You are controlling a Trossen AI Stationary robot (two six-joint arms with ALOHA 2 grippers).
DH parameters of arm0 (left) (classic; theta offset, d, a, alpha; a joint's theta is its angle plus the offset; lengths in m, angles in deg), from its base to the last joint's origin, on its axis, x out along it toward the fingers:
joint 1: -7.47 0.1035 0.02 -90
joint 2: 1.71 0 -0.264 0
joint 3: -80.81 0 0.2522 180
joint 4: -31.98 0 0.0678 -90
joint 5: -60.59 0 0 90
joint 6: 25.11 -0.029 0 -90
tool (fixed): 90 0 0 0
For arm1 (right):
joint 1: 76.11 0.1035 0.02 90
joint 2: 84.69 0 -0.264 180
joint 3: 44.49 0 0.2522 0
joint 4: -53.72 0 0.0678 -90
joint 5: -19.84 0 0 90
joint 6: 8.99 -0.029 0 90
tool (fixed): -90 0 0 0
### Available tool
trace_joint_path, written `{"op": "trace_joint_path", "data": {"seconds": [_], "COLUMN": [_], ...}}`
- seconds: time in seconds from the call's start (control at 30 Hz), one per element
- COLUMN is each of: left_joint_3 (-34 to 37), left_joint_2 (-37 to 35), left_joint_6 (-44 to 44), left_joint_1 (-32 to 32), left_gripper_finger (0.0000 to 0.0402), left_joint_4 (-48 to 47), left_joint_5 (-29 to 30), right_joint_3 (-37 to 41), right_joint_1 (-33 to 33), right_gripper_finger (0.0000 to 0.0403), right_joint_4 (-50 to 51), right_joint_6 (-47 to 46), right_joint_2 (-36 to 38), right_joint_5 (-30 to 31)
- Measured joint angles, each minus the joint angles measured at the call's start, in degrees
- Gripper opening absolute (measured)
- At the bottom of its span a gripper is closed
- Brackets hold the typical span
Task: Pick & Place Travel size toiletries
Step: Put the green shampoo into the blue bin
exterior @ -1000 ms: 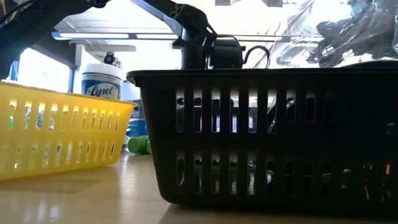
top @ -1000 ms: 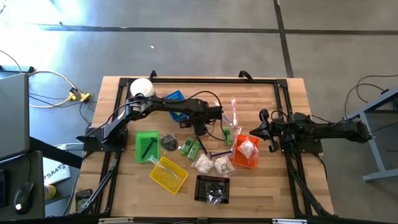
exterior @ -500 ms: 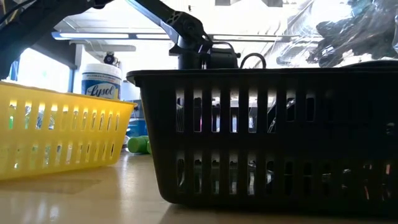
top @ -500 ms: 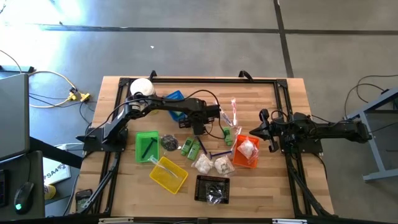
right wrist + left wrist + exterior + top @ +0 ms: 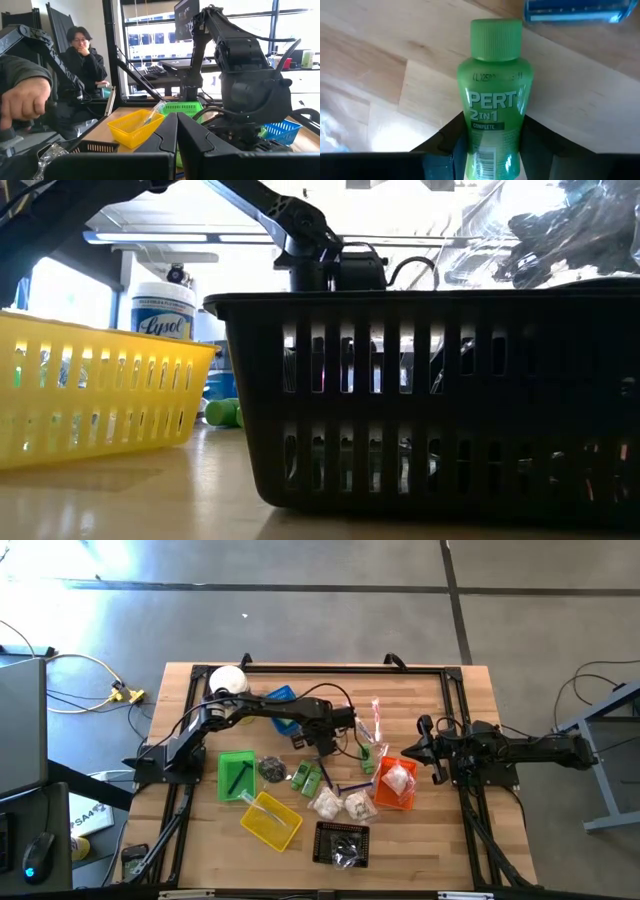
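Observation:
A small green bottle (image 5: 495, 85) with a ribbed green cap lies flat on the wooden table (image 5: 380, 90). My left gripper (image 5: 490, 142) is over it near the table's middle (image 5: 322, 746), shut on its body. Two more green bottles (image 5: 307, 777) lie just toward the near edge, and another (image 5: 367, 761) lies to the right. White puffy packets (image 5: 342, 804) lie on the table near the orange basket (image 5: 397, 784). My right gripper (image 5: 424, 746) waits at the right, shut (image 5: 176, 135) and holding nothing. My left gripper has the green bottle's body, the half away from the cap (image 5: 466, 145), between its two fingers (image 5: 442, 146), one on each long side. The fingers come down from above, astride the bottle. The bottle lies on the table with its cap pointing away.
Green (image 5: 237, 772), yellow (image 5: 270, 820), black (image 5: 342, 842) and blue (image 5: 283, 698) baskets stand around the middle. A big white jar (image 5: 228, 680) stands at the far left. A striped packet (image 5: 375, 720) lies just right of the gripper. People sit beyond the table (image 5: 82, 60).
My left arm's wrist has turned a little while staying over the same spot above the table's middle.

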Motion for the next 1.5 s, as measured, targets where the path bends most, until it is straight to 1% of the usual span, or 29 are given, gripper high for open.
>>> {"op": "trace_joint_path", "data": {"seconds": [0.13, 0.3, 0.37, 0.43, 0.53, 0.7, 0.8, 0.9, 1.0, 1.1, 1.2, 1.3, 1.37, 1.5], "left_joint_3": [-0.01, -0.03, -0.03, -0.10, -0.08, -0.10, -0.08, -0.08, 0.87, 6.25, 15.16, 26.34, 33.70, 46.50], "left_joint_2": [-3.72, -9.90, -13.12, -16.35, -20.55, -27.78, -31.93, -36.40, -41.56, -48.47, -56.74, -66.04, -72.25, -83.36], "left_joint_6": [4.55, 11.75, 15.32, 19.47, 24.57, 32.26, 37.07, 42.77, 48.22, 53.69, 58.41, 65.05, 70.45, 79.43], "left_joint_1": [-0.10, -0.12, -0.01, -0.01, 0.34, 0.56, 0.53, 2.22, 5.23, 8.43, 11.58, 13.33, 13.63, 13.52], "left_gripper_finger": [0.0133, 0.0133, 0.0133, 0.0133, 0.0133, 0.0133, 0.0134, 0.0134, 0.0134, 0.0134, 0.0134, 0.0134, 0.0134, 0.0134], "left_joint_4": [-0.87, -3.31, -5.62, -7.33, -12.40, -18.88, -21.97, -24.76, -25.07, -20.92, -15.55, -4.77, 3.03, 15.35], "left_joint_5": [-1.85, -6.96, -9.36, -10.44, -12.58, -18.74, -19.90, -21.34, -22.47, -24.85, -24.92, -25.03, -25.11, -25.10], "right_joint_3": [0.00, 0.00, 0.00, 0.00, 0.00, 0.00, 0.00, 0.00, 0.00, 0.00, 0.00, 0.00, 0.00, 0.00], "right_joint_1": [0.00, 0.00, 0.00, 0.00, 0.00, 0.00, 0.00, 0.00, 0.00, 0.00, 0.00, 0.00, 0.00, 0.00], "right_gripper_finger": [0.0002, 0.0002, 0.0002, 0.0002, 0.0002, 0.0002, 0.0002, 0.0002, 0.0002, 0.0002, 0.0002, 0.0002, 0.0002, 0.0002], "right_joint_4": [0.02, 0.04, 0.04, 0.09, 0.30, 0.69, 0.70, 0.67, 0.34, -0.06, -0.44, -0.44, -0.44, -0.44], "right_joint_6": [-0.28, -0.40, -1.24, -1.37, -1.40, -1.85, -1.85, -1.85, -1.85, -1.85, -1.85, -1.83, -1.77, -1.72], "right_joint_2": [0.00, -0.01, 0.00, 0.00, 0.00, -0.02, -0.02, -0.02, -0.02, -0.02, -0.02, -0.02, -0.02, -0.02], "right_joint_5": [-0.61, -1.51, -1.51, -1.53, -1.57, -1.64, -1.64, -1.72, -1.73, -1.75, -1.77, -1.77, -1.75, -1.60]}}
